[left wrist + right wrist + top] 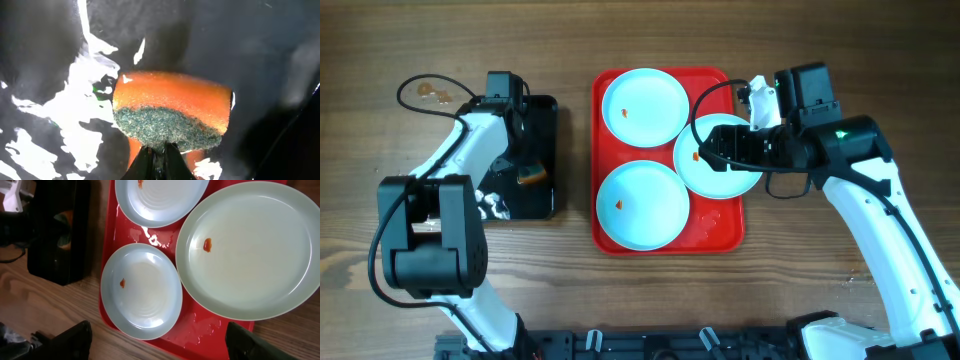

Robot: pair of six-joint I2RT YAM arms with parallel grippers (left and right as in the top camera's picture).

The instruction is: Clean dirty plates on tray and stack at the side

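The red tray [735, 232] lies mid-table with three pale-blue plates, each with an orange-red spot. One plate is at the far end [644, 105], one at the near end [642, 204], and one on the right [725, 178] juts over the tray's right rim. My right gripper [720, 142] hovers open above the right plate. In the right wrist view its fingers [160, 345] spread wide and empty over the tray [220, 332] and the plates [250, 250] [141, 291]. My left gripper [525, 168] is shut on an orange sponge with a green scrub face [170, 115], fingertips [159, 155] pinching it.
A smaller black tray [545, 120] lies left of the red tray, wet and glossy [260, 60], with the left gripper over it. White glare shines at its left front edge. A brown smear [432, 93] marks the wooden table at the far left.
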